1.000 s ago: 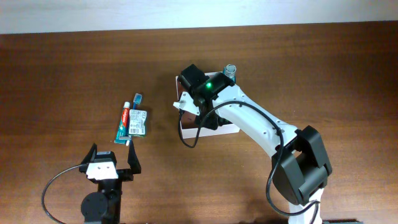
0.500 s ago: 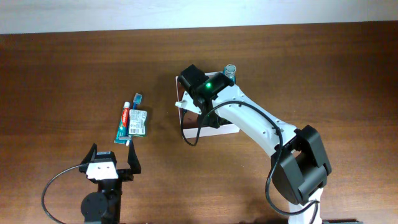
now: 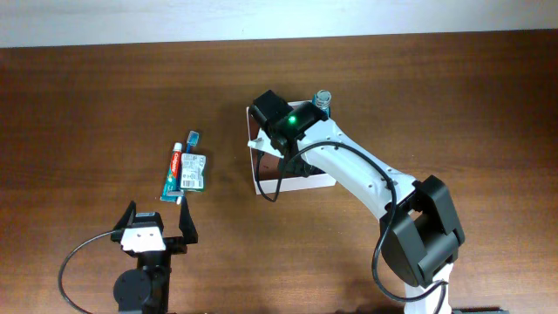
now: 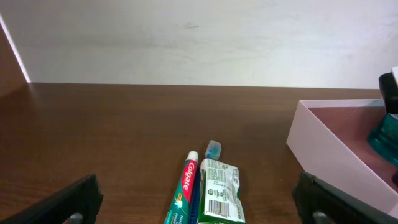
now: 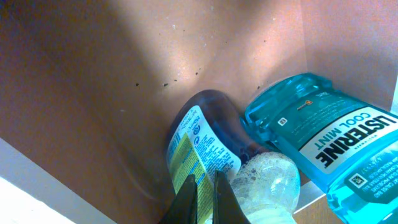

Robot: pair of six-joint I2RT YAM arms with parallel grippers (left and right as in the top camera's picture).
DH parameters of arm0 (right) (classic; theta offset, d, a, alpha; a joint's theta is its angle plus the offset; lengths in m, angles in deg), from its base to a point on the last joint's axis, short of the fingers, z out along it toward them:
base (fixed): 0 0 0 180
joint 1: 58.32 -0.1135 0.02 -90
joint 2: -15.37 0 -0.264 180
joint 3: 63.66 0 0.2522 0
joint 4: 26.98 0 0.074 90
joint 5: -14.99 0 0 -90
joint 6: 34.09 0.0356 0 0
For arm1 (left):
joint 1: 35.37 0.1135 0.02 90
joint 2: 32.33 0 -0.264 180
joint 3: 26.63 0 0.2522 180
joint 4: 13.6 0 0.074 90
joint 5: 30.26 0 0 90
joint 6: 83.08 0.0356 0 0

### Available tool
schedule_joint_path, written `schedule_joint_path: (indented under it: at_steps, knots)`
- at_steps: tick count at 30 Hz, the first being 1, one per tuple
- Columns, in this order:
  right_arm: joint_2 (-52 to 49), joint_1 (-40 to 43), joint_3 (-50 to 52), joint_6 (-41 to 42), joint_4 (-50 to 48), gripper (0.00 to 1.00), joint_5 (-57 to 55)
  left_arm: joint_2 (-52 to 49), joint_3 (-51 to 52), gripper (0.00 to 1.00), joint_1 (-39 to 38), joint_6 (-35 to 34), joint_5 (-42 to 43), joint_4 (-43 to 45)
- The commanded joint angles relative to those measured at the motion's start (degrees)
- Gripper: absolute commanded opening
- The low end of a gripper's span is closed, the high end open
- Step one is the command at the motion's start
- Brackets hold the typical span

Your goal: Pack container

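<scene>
The container (image 3: pixel 307 183) is a shallow white-walled box with a reddish-brown inside (image 5: pixel 112 74), at mid-table. In it lie a dark bottle (image 5: pixel 205 134) with a yellow-and-white label and a foamy clear end, and a blue Listerine bottle (image 5: pixel 323 140) beside it. My right gripper (image 5: pixel 204 186) is shut, its fingertips down inside the box right over the dark bottle's label, with nothing seen between them. My left gripper (image 4: pixel 199 208) stands wide open near the table's front edge, holding nothing. The container's wall (image 4: pixel 323 146) shows to its right.
A Colgate toothpaste tube (image 3: pixel 175 170), a blue toothbrush (image 3: pixel 193 137) and a green packet (image 3: pixel 193 171) lie together left of the container, just ahead of the left gripper. A bottle's top (image 3: pixel 323 98) sticks out at the container's far edge. My right arm (image 3: pixel 366 179) reaches over the box.
My right wrist has shifted slightly over the container, and the box has not moved with it. The left arm has not moved.
</scene>
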Motion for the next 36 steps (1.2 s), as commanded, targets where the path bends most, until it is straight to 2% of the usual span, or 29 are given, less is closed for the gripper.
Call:
schedule_joint_path:
  at_steps: [1, 8, 19, 25, 31, 36]
  knots:
    - [-0.7, -0.4, 0.6, 0.3, -0.2, 0.04, -1.7, 0.5, 0.4, 0.99, -0.2, 0.9, 0.8, 0.2]
    - [-0.7, -0.4, 0.6, 0.7, -0.2, 0.04, -6.1, 0.4, 0.4, 0.99, -0.2, 0.9, 0.8, 0.2]
    - [-0.7, -0.4, 0.6, 1.8, -0.7, 0.04, -6.2, 0.4, 0.4, 0.99, -0.2, 0.9, 0.8, 0.2]
    - [-0.5, -1.4, 0.2, 2.0, -0.6, 0.04, -1.0, 0.4, 0.4, 0.99, -0.2, 0.9, 0.8, 0.2]
    - [0.0, -4.8, -5.6, 9.7, -0.6, 0.04, 7.0, 0.4, 0.4, 0.99, -0.2, 0.9, 0.8, 0.2]
    - [1.8, -4.8, -12.5, 17.8, -0.5, 0.04, 7.6, 0.4, 0.4, 0.99, -0.2, 0.9, 0.8, 0.2]
